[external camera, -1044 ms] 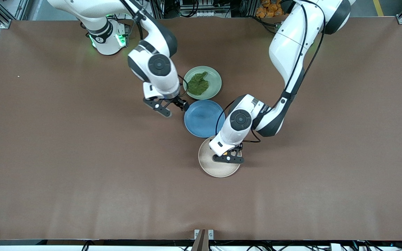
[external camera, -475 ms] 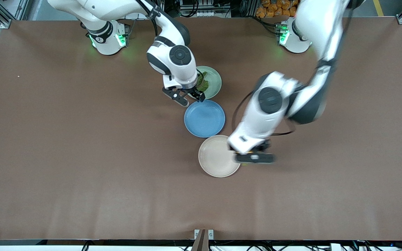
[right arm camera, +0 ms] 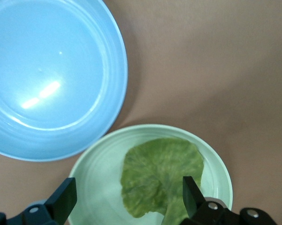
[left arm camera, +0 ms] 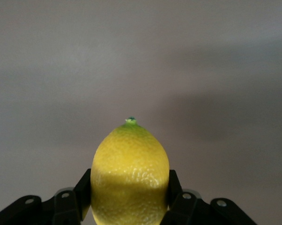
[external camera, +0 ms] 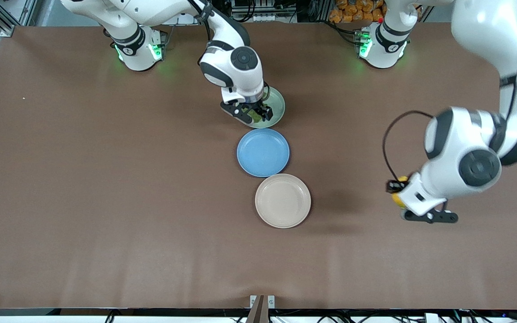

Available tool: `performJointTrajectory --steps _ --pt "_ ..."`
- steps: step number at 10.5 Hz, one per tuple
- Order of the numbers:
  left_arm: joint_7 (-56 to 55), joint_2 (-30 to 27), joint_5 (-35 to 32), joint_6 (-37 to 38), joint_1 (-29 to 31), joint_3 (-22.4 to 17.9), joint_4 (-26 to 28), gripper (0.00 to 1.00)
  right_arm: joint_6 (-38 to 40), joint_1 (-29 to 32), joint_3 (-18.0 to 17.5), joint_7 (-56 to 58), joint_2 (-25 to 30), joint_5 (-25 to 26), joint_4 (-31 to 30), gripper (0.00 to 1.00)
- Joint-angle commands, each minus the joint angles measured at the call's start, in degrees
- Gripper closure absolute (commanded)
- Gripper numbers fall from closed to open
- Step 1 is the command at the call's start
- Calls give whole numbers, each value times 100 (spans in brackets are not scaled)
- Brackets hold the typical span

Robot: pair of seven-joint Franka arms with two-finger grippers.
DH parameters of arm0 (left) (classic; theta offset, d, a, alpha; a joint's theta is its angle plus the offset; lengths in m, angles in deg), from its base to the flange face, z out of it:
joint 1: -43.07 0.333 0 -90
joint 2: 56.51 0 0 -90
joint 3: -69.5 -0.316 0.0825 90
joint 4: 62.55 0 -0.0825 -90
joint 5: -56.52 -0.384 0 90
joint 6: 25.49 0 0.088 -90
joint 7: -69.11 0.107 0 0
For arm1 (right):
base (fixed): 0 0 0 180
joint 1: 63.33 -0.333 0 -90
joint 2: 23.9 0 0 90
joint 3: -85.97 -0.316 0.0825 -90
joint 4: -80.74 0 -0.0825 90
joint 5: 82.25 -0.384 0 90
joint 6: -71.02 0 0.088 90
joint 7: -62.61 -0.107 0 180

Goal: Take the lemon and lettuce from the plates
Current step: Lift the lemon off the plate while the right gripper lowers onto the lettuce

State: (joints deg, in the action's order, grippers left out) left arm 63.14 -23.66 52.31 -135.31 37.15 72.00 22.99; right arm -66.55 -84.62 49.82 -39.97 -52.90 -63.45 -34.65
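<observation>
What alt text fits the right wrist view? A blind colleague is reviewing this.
The open right gripper hovers over a crinkled green lettuce leaf lying on a mint green plate. An empty blue plate sits beside it on the brown table.

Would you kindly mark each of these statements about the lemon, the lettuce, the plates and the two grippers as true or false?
1. The left gripper holds the lemon. True.
2. The lemon lies on the beige plate. False: that plate holds nothing; the lemon is up over bare table toward the left arm's end.
3. The lettuce lies on the green plate. True.
4. The right gripper has shut on the lettuce. False: its fingers stand open over the green plate, one over the leaf's edge.
5. The blue plate is nearer to the front camera than the beige plate. False: it lies farther, between the green and beige plates.
</observation>
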Motion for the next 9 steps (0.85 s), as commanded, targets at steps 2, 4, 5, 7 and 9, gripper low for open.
performJointTrajectory --steps 2,4,5,7,9 --pt "-167 774 114 -864 3 67 192 100 -410 63 -164 -447 18 379 -379 0" --pt "-185 880 87 -927 56 67 174 100 -428 28 -199 -508 -70 396 -379 0" --pt "-185 924 87 -927 47 67 157 82 -428 10 -235 -639 -88 483 -379 0" --pt "-150 916 52 -927 47 49 122 0 -541 -60 -235 -1095 -280 938 -379 0" --pt "-124 671 -70 -901 38 40 -105 0 -682 -95 -235 -1692 -579 1623 -379 0"
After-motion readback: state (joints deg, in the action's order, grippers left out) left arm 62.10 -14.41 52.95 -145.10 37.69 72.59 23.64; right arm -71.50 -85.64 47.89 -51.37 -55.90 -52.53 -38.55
